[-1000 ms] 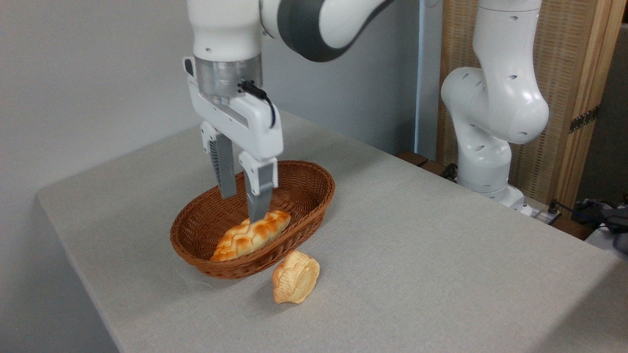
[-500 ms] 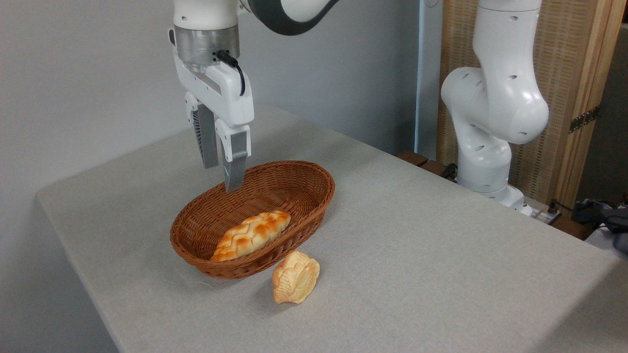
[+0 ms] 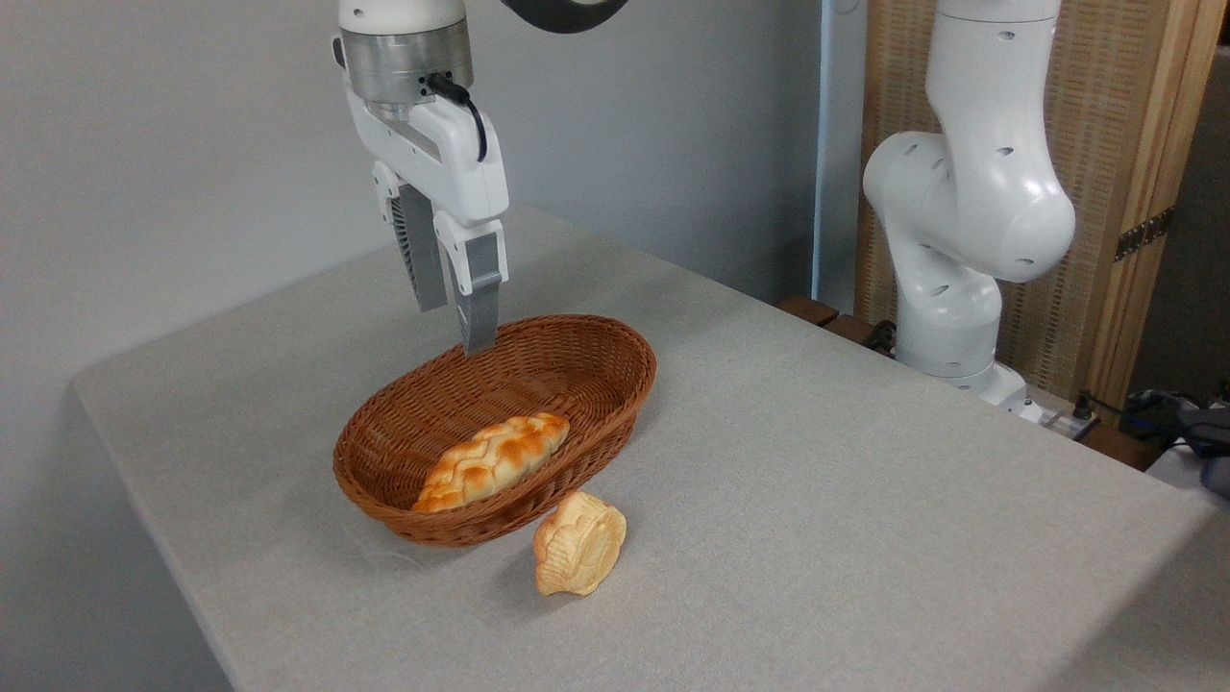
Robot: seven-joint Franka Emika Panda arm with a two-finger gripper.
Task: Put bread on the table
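The bread [image 3: 579, 543], a small pale-golden ridged bun, rests tilted on its edge on the grey table [image 3: 846, 500], right in front of the wicker basket's near rim. My gripper [image 3: 456, 332] hangs above the basket's far-left rim, well above and behind the bun. Its fingers [image 3: 478, 322] point down, open, with nothing between them.
The brown oval wicker basket [image 3: 620, 370] holds a longer braided golden-brown loaf [image 3: 495, 459]. The arm's white base [image 3: 961, 250] stands at the table's back right, before a wooden slatted screen. The table's left edge drops off near the basket.
The gripper has lifted out of the basket, from just above the braided loaf up and to the left, and now hangs over the far rim. Both breads stayed still.
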